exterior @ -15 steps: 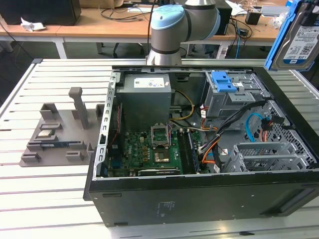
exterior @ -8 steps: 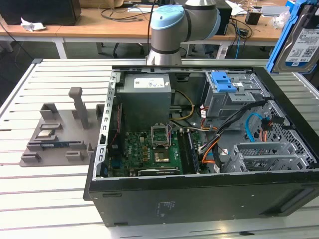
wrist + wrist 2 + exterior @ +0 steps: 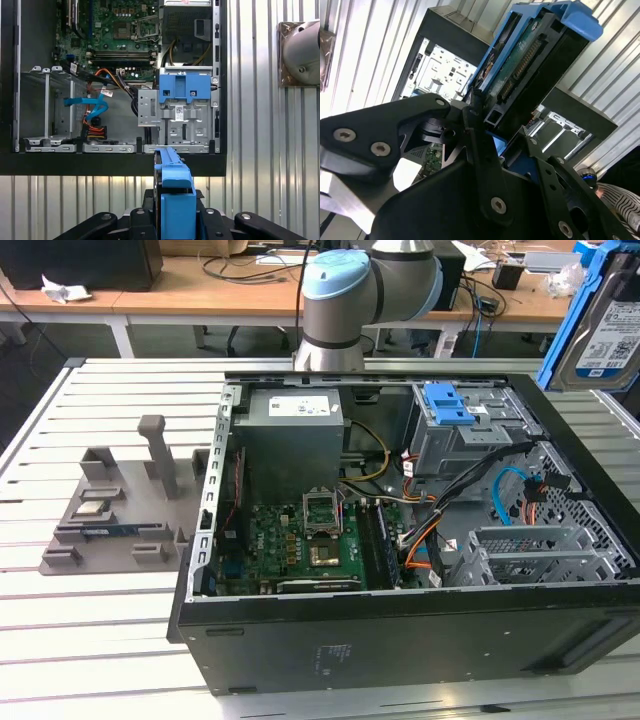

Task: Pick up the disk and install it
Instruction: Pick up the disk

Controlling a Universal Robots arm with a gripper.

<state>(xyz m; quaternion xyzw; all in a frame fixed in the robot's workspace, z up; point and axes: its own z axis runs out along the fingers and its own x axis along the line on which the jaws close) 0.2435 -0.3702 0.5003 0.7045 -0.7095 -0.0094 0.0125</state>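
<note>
disk (image 3: 603, 325) held aloft edge-on in gripper (image 3: 492, 127), fingers clenched on blue frame, outside open case (image 3: 400, 650), facing drive cage (image 3: 182, 117). judged rigid, dense, shock-sensitive; frame plastic slick. hold best kept on frame sides, connector (image 3: 522, 62) left clear.

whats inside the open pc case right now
A green motherboard, a grey power supply, a metal drive cage with a blue latch, and orange and blue cables. Whatever lies beneath the cage and cables is covered. The disk is outside, held in the gripper.
</note>
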